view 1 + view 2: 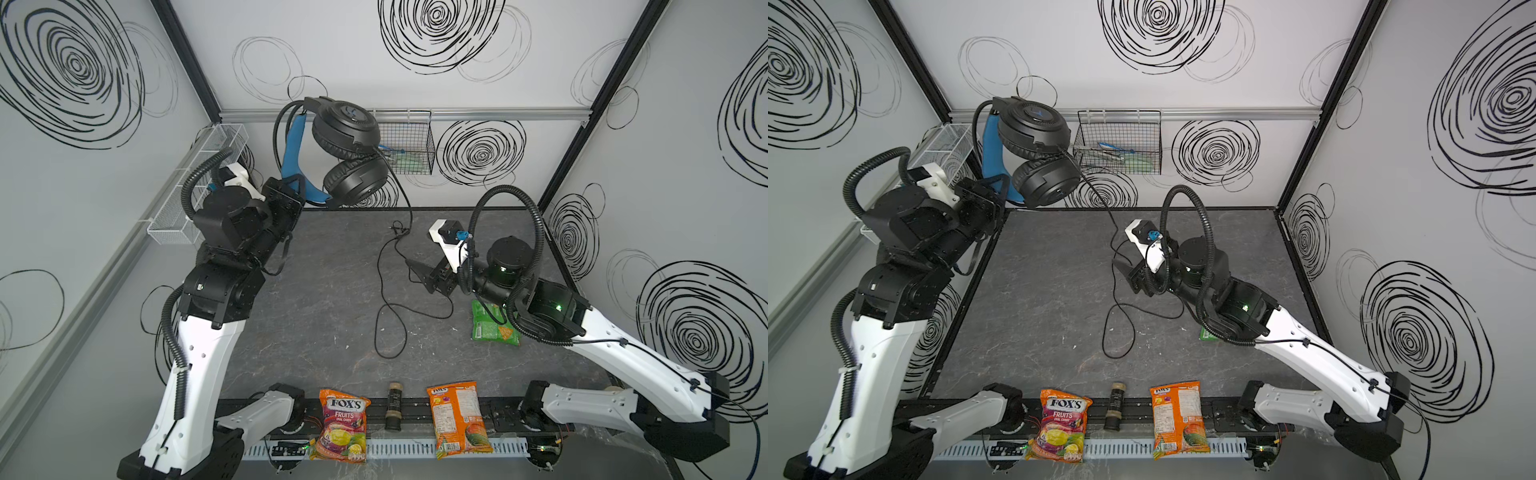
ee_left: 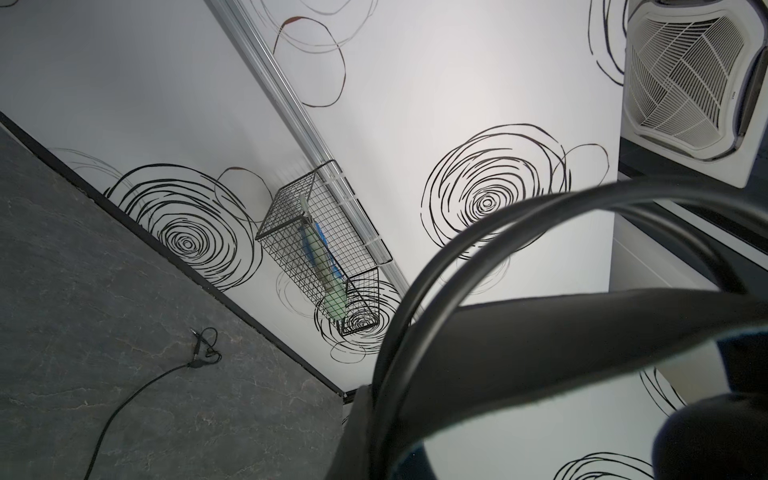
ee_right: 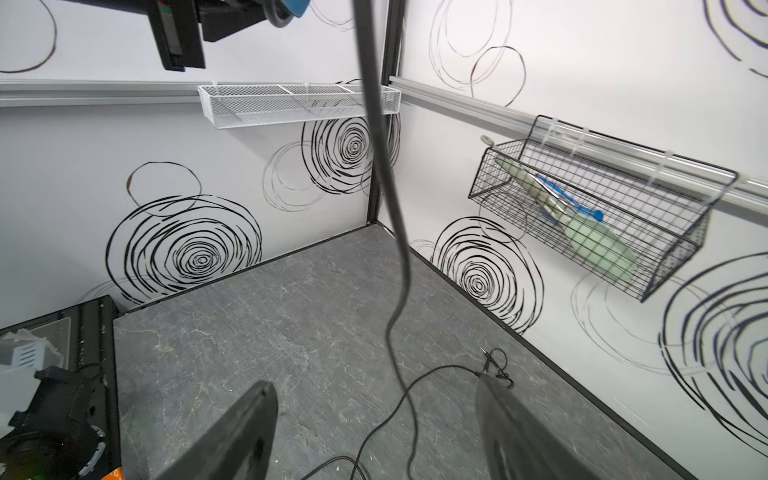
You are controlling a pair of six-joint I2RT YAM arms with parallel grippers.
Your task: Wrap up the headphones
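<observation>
the left gripper (image 1: 300,183) is clamped tight on the headband of the headphones (image 1: 347,137). it holds them high at the far left, clear of the table (image 1: 316,266), which likely lets the cable (image 1: 380,266) hang free for winding. the earcups are fat round discs stacked one above the other, with matte black plastic shells and soft creased padding. the strap (image 1: 293,158) is a smooth blue band inside thin black wire hoops. the cable is thin and limp, dropping to the dark stone-patterned table and lying in loose loops toward the near side. the right gripper (image 3: 376,390) is high over the table at the middle right, jaws spread wide and empty. the cable passes between them in the right wrist view, so the gripper seems placed to pinch it.
</observation>
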